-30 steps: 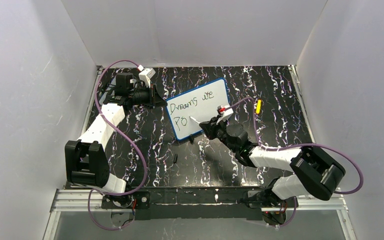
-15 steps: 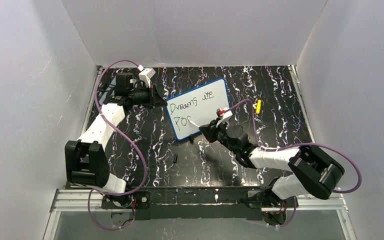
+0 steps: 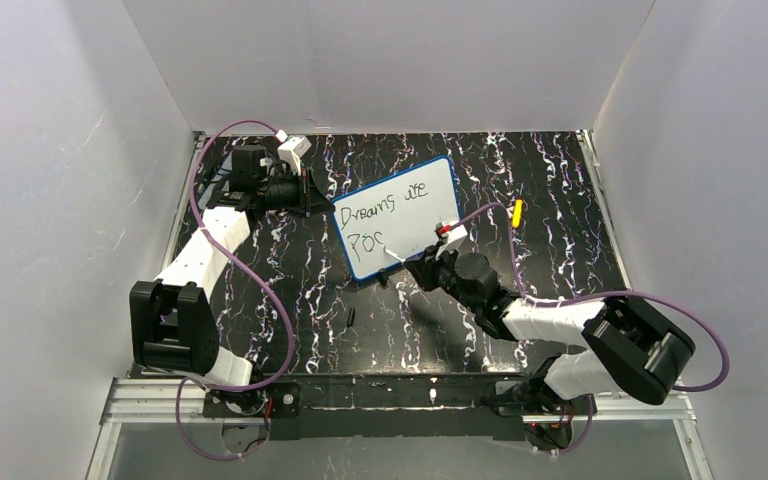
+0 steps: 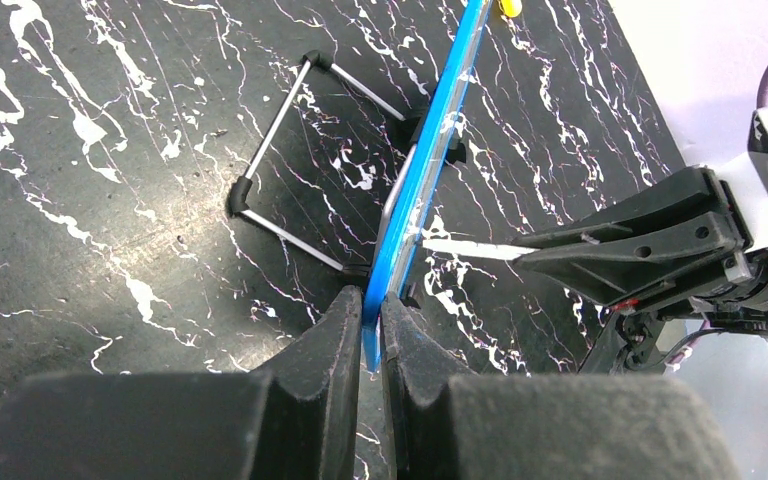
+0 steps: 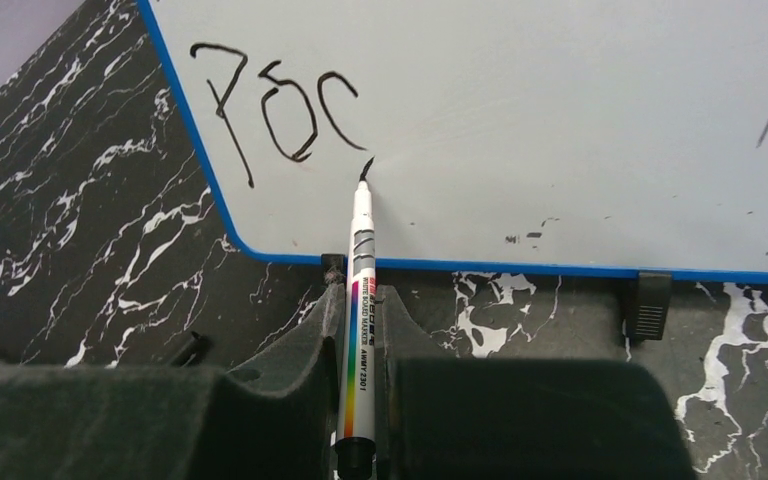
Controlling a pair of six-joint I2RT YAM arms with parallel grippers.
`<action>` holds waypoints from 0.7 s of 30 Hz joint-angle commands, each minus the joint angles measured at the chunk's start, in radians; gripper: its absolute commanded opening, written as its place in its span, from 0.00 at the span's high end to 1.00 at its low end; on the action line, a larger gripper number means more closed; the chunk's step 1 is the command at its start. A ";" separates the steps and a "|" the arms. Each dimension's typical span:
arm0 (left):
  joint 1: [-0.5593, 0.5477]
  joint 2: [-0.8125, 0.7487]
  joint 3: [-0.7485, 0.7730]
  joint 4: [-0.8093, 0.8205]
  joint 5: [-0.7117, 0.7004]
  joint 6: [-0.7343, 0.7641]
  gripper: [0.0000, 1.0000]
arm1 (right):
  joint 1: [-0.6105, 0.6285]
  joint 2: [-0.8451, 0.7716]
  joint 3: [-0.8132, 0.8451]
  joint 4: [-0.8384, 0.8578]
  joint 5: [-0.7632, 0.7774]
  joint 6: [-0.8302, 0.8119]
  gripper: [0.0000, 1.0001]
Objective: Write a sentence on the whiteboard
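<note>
The right gripper (image 5: 360,300) is clenched on a marker (image 5: 361,240), whose black tip touches the whiteboard (image 5: 560,120) just right of the letters "Poc", left of centre in the wrist view. The left gripper (image 4: 372,315) grasps the board's blue edge. In the top view the whiteboard sits in the centre of the marbled table (image 3: 560,180); the sentence (image 3: 392,203) begins "Dreams are" in its upper row

White walls (image 3: 390,60) enclose a table (image 3: 560,180) — black, white-veined.
</note>
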 commanded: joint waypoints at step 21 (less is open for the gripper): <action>-0.005 -0.051 -0.008 0.007 0.038 -0.010 1.00 | 0.023 -0.074 0.039 0.066 0.160 0.004 0.99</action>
